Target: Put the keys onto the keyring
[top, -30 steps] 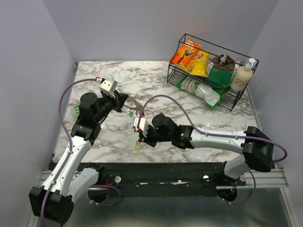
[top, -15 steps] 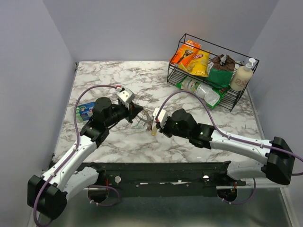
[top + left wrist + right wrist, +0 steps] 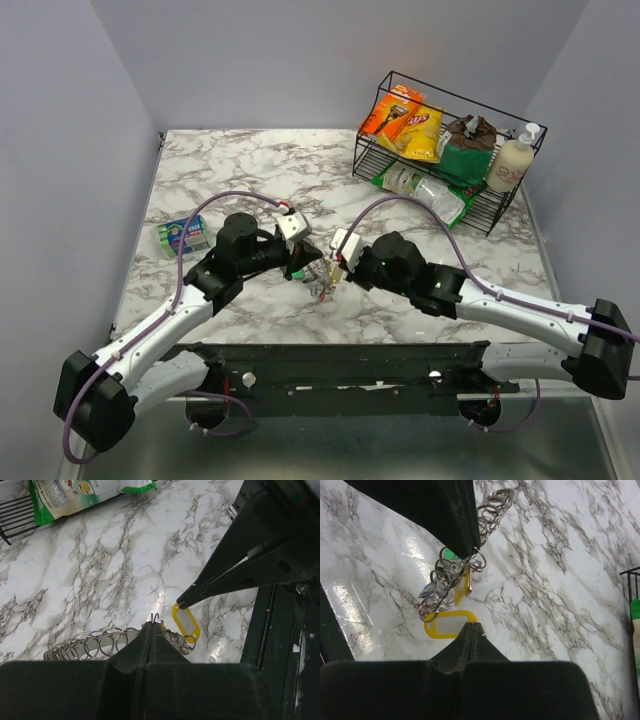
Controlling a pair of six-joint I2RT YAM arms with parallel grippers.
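Observation:
The keyring (image 3: 95, 643) is a silvery chain-like run of small wire loops, hanging above the marble. My left gripper (image 3: 152, 623) is shut on a thin loop of it. In the right wrist view the keyring (image 3: 491, 511) curls down past the left fingers (image 3: 455, 520) to a bunch of keys (image 3: 437, 587) with green, blue and yellow heads. My right gripper (image 3: 472, 625) is shut on the edge of a yellow-headed key (image 3: 445, 625) that has a clear window. From above, the left gripper (image 3: 303, 268) and right gripper (image 3: 335, 272) nearly meet at the table's near middle, the keyring (image 3: 320, 287) dangling between them.
A black wire rack (image 3: 372, 160) at the back right holds snack bags, with a soap bottle (image 3: 513, 160) at its right end. A blue-green packet (image 3: 180, 237) lies on the marble left of the left arm. The black base rail (image 3: 330, 360) runs along the near edge.
My left gripper has carried the keyring right and toward the near edge. The right gripper swung right and up with the yellow key, and the two tips have come close together.

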